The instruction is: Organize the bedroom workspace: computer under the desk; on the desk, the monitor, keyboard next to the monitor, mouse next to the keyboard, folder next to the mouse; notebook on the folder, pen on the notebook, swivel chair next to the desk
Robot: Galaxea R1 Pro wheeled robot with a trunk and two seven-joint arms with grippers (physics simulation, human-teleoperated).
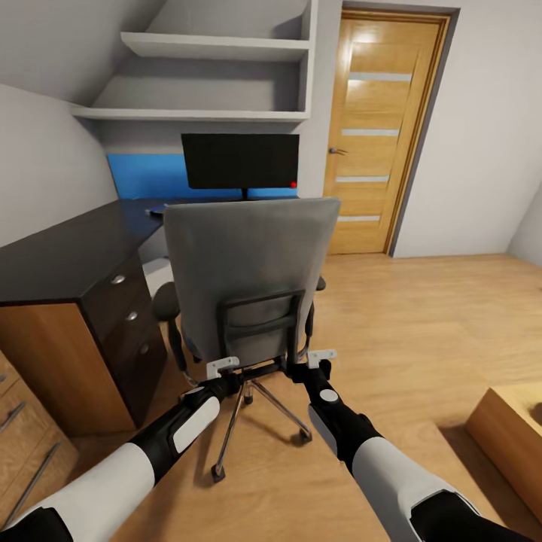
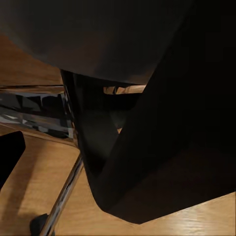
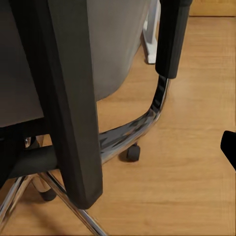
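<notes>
**Swivel chair at the desk: push it straight and slow**

Swivel chair [image 1: 252,278] fills the centre of the head view, its grey back turned to the camera, and both arms reach in from the lower edge toward its black back frame. The left gripper [image 1: 223,368] sits at the lower left of that frame and the right gripper [image 1: 322,355] at the lower right, each very close to the chair's back. Whether their fingers are spread, closed or clamped on the frame, I cannot tell; the wrist views show dark chair parts and chrome up close, with just a black fingertip at the outer edge of each.

The step in hand looks like positioning the chair beside the desk [image 1: 71,256], whose glossy black top runs along the left of the frame. To do it well, keep both contacts level so the seat does not spin on its post, and move gently, since the castors [image 3: 132,153] will roll freely on the wood floor. Watch the left armrest against the drawer fronts.

Further back, the monitor [image 1: 240,160] stands on the desk before the blue panel, upper centre. Whether a folder lies on the seat is hidden by the chair's back.
</notes>
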